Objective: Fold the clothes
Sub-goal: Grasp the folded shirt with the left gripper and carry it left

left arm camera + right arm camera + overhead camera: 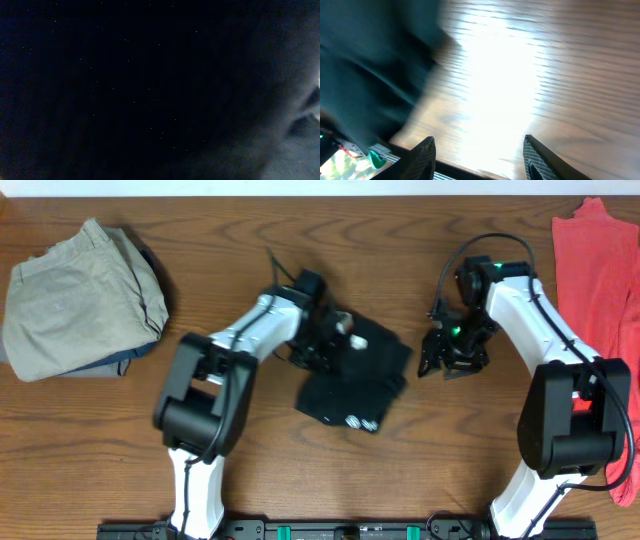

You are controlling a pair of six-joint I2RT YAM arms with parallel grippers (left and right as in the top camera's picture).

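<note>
Black shirt lies in the middle of the overhead frame as a compact, roughly square bundle, small white logo marks showing near its lower edge. It looks part-folded, not finished: the outline is lumpy and the upper left corner is rucked.

The left gripper sits on that upper left corner with its jaws closed. Its wrist view is almost wholly dark cloth, so I judge it has pinched a fold of the shirt, though the fingertips themselves cannot be seen.

The right gripper hangs just right of the bundle, clear of it, jaws apart with nothing between them and only bare wood below. A dark blur at the upper left of its wrist view is probably the shirt's edge.

The step in hand appears to be moving the shirt onto the folded trousers. The next move calls for lifting the pinched corner and carrying the whole bundle across to the trousers.

Folded khaki trousers rest at the upper left of the table, a coral-red garment along the right edge.
</note>
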